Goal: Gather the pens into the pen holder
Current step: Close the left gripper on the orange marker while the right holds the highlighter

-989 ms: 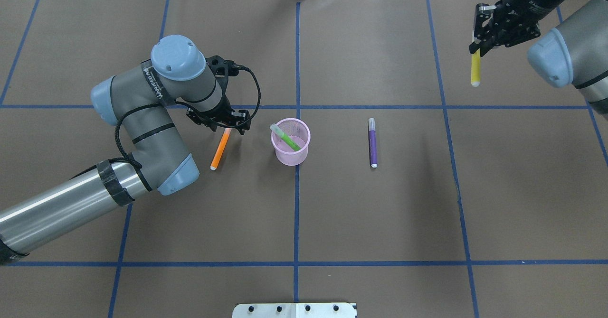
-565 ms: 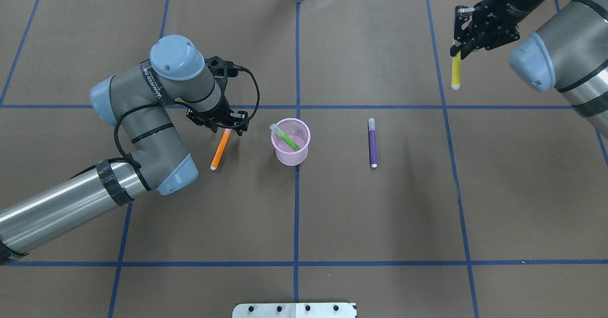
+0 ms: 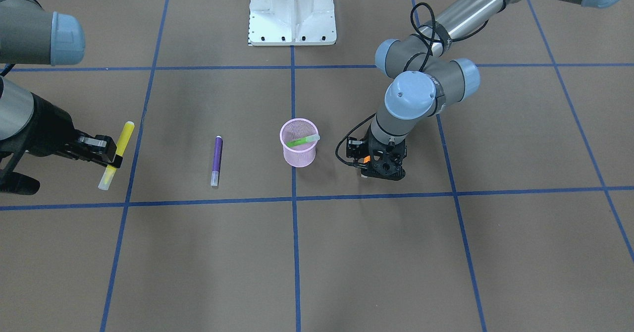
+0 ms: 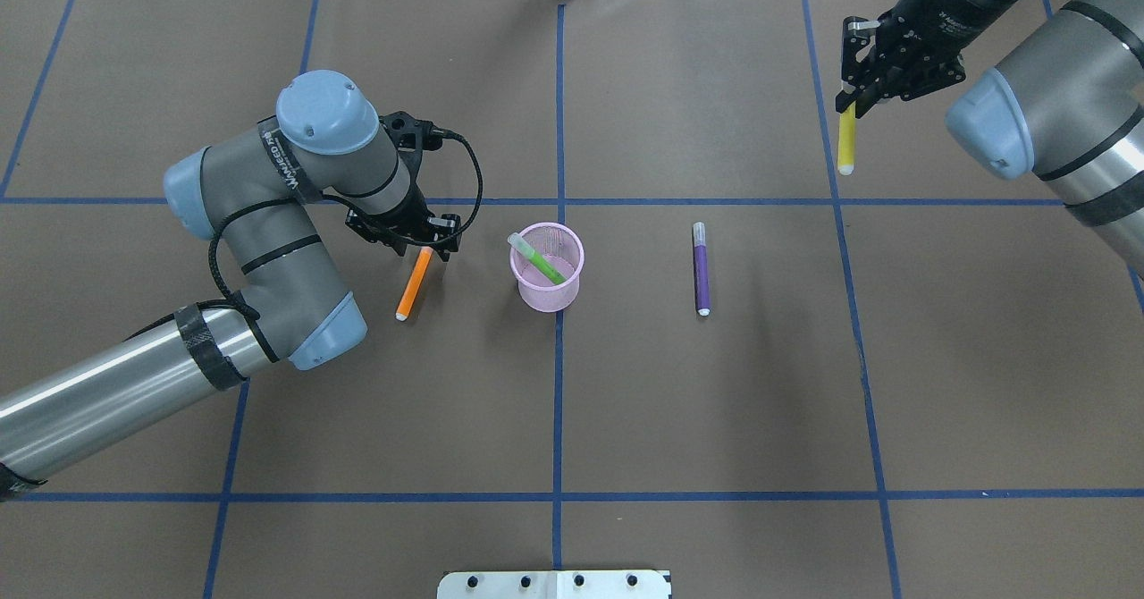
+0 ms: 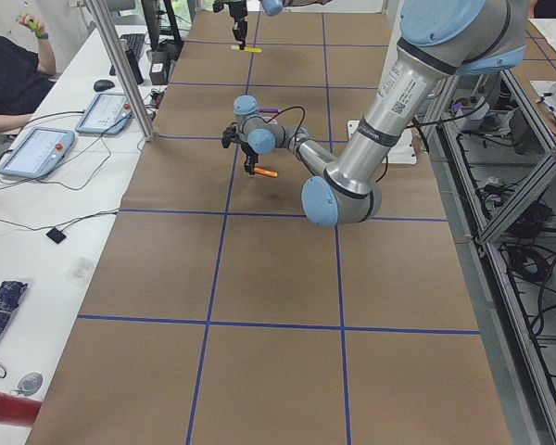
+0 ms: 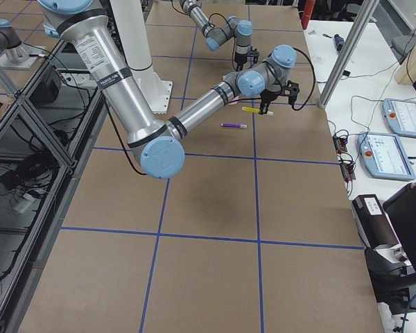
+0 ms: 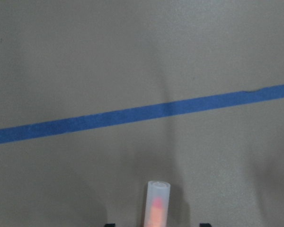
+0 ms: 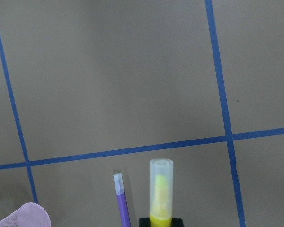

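The pink mesh pen holder (image 4: 545, 299) stands at the table's middle, also in the front view (image 3: 299, 159), with the green pen (image 4: 539, 262) leaning inside. The orange pen (image 4: 413, 284) lies flat to its left. My left gripper (image 4: 422, 243) is open, low over that pen's cap end; the wrist view shows the cap (image 7: 156, 203) between spread fingertips. The purple pen (image 4: 702, 270) lies right of the holder. My right gripper (image 4: 847, 103) is shut on the yellow pen (image 4: 845, 143) and holds it above the far right of the table, cap forward in the wrist view (image 8: 160, 194).
Blue tape lines (image 4: 559, 402) divide the brown table cover. The white robot base plate (image 3: 292, 10) sits at the near edge. A side bench with tablets (image 5: 37, 153) and a seated person lies beyond the table's far edge.
My right gripper has carried the yellow pen leftward, closer to the table's middle. My left arm has shifted slightly over the orange pen's cap end. The pens on the table have not moved.
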`<action>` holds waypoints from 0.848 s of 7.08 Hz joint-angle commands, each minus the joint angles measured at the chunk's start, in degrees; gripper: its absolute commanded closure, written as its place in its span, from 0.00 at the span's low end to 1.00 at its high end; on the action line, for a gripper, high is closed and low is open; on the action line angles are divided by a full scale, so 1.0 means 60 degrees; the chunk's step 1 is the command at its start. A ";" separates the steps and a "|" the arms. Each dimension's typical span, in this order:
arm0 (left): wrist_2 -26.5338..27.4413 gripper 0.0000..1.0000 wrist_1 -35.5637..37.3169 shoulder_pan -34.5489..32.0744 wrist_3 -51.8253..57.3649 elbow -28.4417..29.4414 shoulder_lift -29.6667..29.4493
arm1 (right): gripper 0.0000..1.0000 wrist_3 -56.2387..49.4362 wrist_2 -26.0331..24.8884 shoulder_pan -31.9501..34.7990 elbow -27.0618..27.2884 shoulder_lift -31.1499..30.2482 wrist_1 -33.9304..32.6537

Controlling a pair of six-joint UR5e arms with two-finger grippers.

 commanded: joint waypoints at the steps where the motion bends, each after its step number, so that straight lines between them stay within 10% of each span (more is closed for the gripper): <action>1: -0.0018 0.38 0.0048 0.0000 0.0000 0.0013 0.0026 | 1.00 0.0009 0.0000 -0.0037 -0.0004 0.0016 0.0000; 6: -0.0105 0.51 0.0078 0.0044 -0.0015 -0.0002 0.0085 | 1.00 0.0023 0.0000 -0.0037 0.0011 0.0001 0.0000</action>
